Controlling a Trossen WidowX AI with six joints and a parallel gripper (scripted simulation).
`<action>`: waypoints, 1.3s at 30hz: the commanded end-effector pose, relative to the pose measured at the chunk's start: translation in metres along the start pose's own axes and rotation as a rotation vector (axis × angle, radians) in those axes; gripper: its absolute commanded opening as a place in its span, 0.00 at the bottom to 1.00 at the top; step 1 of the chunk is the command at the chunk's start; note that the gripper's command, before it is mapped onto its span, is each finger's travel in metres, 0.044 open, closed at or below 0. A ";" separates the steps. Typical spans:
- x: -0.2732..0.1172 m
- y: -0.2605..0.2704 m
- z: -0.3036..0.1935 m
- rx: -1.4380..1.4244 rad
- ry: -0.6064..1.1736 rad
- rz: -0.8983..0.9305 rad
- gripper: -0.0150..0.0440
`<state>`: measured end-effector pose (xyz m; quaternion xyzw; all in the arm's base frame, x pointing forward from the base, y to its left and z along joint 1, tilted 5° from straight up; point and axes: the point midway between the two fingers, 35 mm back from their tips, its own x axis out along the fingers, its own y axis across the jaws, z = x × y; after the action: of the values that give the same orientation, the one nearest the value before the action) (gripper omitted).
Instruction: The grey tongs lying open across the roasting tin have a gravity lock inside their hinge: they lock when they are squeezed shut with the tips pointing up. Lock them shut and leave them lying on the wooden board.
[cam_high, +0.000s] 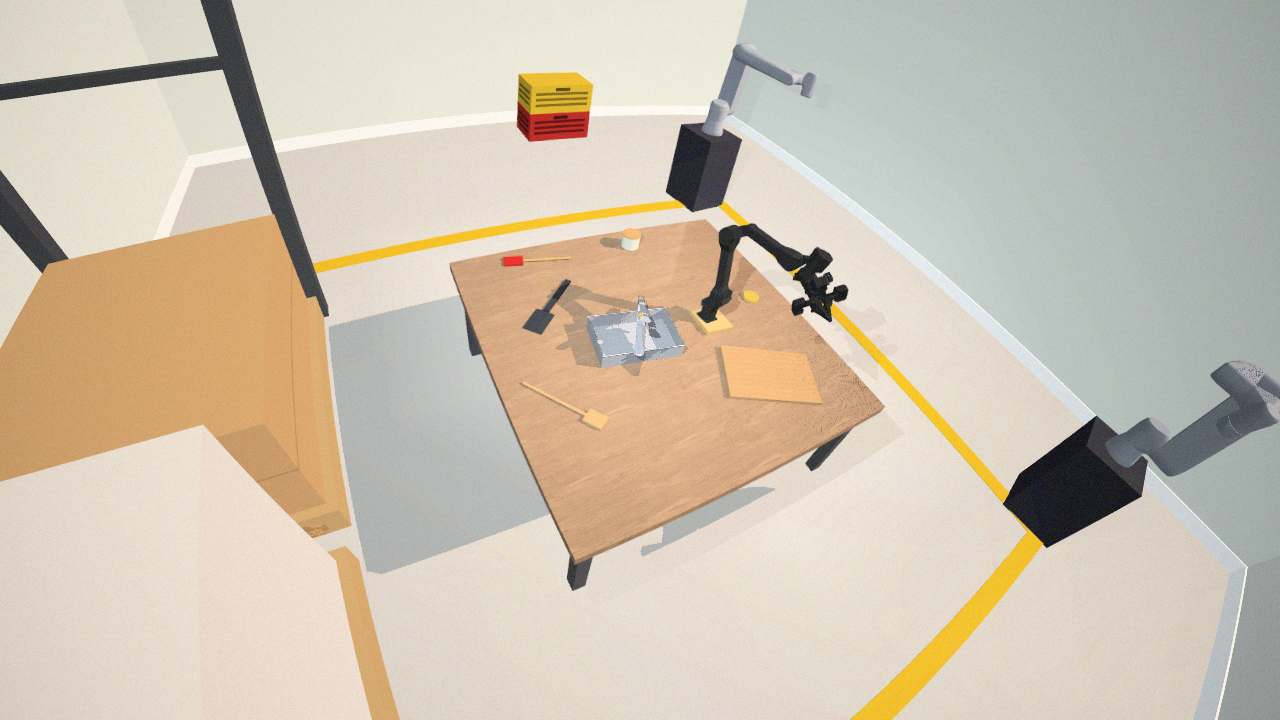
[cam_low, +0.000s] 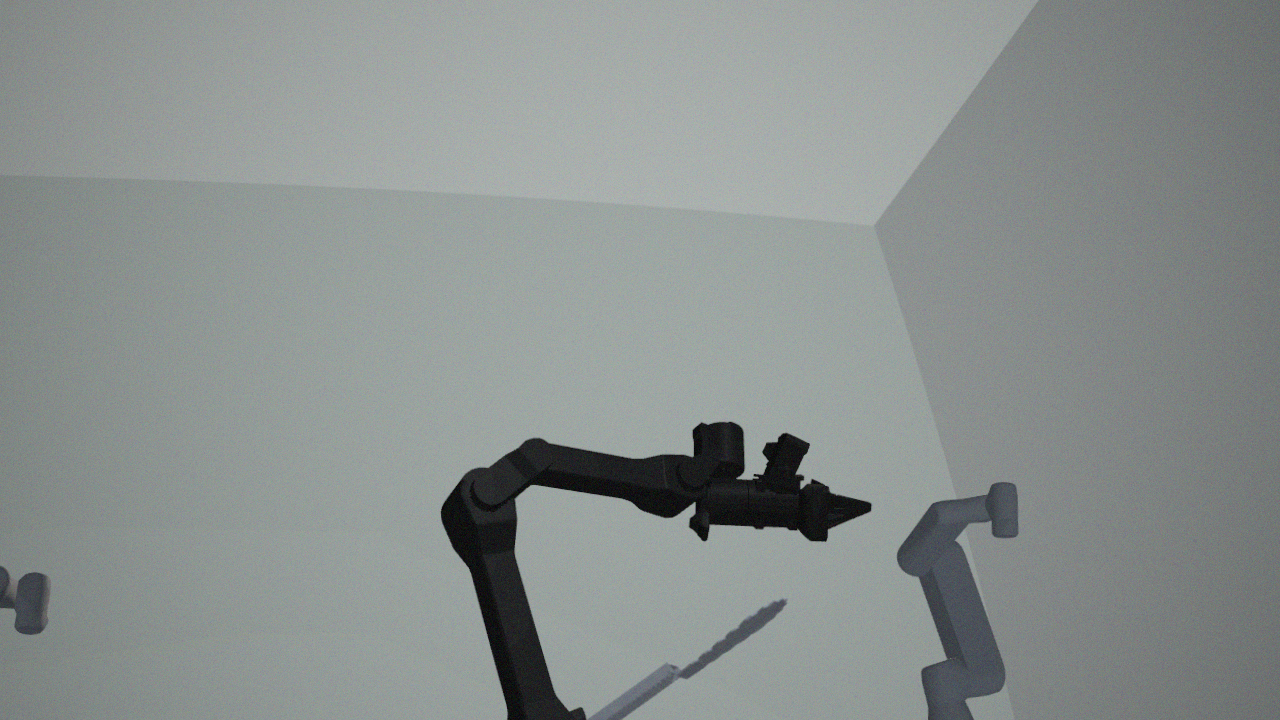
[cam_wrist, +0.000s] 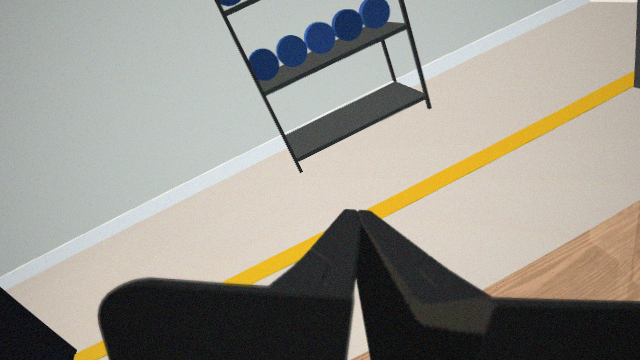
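Cardboard box (cam_high: 152, 331): small dark mark low on one side, illegible at this scale. Grey tongs (cam_high: 640, 336): one pair, across the roasting tin (cam_high: 664, 351) on the table (cam_high: 671, 447), long axis spanning its shorter width; tip direction uncertain. Wooden board (cam_high: 771, 376): well apart from the tongs. My fingers (cam_high: 827, 315) (cam_low: 867, 507): pressed together, holding nothing, beyond the table's edge.

Tongs (cam_high: 640, 333) across roasting tin (cam_high: 637, 360); board (cam_high: 770, 374) right of tin; spatula (cam_high: 547, 307) left of tin.
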<state>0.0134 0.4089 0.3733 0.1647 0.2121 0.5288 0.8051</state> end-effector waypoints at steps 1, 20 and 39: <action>0.021 -0.064 0.012 0.121 0.019 -0.179 0.00; -0.041 -0.378 0.030 1.104 -0.108 -1.112 0.00; -0.238 -0.487 -0.009 2.272 -0.758 -1.826 0.00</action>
<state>0.3112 0.0091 0.1662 0.6151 0.3248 -0.6303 0.3448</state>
